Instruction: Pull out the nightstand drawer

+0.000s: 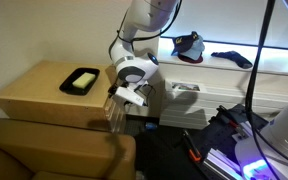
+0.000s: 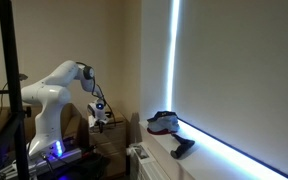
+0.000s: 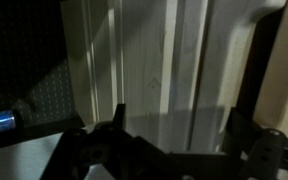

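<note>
Holds the dark two-fingered gripper (image 1: 116, 108) spread, clasping nothing, just beside the upper front corner of the boxy light tan wooden nightstand (image 1: 34, 95); faces its shallow pale wooden drawer front (image 3: 154, 60) just ahead in the wrist view; the first exterior view shows a black rectangular tray (image 1: 65, 87) beyond, on top

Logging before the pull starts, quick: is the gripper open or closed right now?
Gripper: open, fingers spread apart in the wrist view, holding nothing, close to the nightstand.
</note>
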Controlling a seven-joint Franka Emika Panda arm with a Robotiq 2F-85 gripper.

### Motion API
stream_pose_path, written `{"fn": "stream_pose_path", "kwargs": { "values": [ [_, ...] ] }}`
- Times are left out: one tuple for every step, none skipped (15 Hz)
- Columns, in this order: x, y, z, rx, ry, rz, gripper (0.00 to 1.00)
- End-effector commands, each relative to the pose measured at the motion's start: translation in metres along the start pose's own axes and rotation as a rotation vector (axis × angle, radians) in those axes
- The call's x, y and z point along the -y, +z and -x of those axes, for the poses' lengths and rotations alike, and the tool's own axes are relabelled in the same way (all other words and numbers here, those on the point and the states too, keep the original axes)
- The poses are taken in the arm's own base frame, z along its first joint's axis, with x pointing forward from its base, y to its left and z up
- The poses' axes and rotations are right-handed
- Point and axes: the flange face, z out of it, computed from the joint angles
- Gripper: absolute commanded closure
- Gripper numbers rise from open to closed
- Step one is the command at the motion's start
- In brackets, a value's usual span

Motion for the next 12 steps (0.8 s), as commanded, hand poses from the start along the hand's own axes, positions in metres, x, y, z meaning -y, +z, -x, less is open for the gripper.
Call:
{"fn": "stream_pose_path", "kwargs": {
  "values": [
    [-0.036, -0.003, -0.012, -0.069, 0.015, 0.150, 0.00],
    [-0.040, -0.009, -0.014, -0.080, 0.022, 0.166, 0.00],
    [-0.043, -0.014, -0.017, -0.096, 0.022, 0.180, 0.00],
    [-0.048, -0.020, -0.019, -0.108, 0.030, 0.195, 0.00],
    [-0.054, -0.026, -0.023, -0.120, 0.041, 0.210, 0.00],
    [-0.063, -0.032, -0.027, -0.131, 0.054, 0.224, 0.00],
    [-0.075, -0.039, -0.032, -0.144, 0.070, 0.239, 0.00],
    [-0.089, -0.045, -0.037, -0.151, 0.091, 0.252, 0.00],
    [-0.100, -0.052, -0.039, -0.161, 0.113, 0.267, 0.00],
    [-0.111, -0.060, -0.042, -0.175, 0.130, 0.285, 0.00],
    [-0.124, -0.067, -0.042, -0.183, 0.152, 0.305, 0.00],
    [-0.137, -0.075, -0.044, -0.194, 0.171, 0.326, 0.00]
  ]
}}
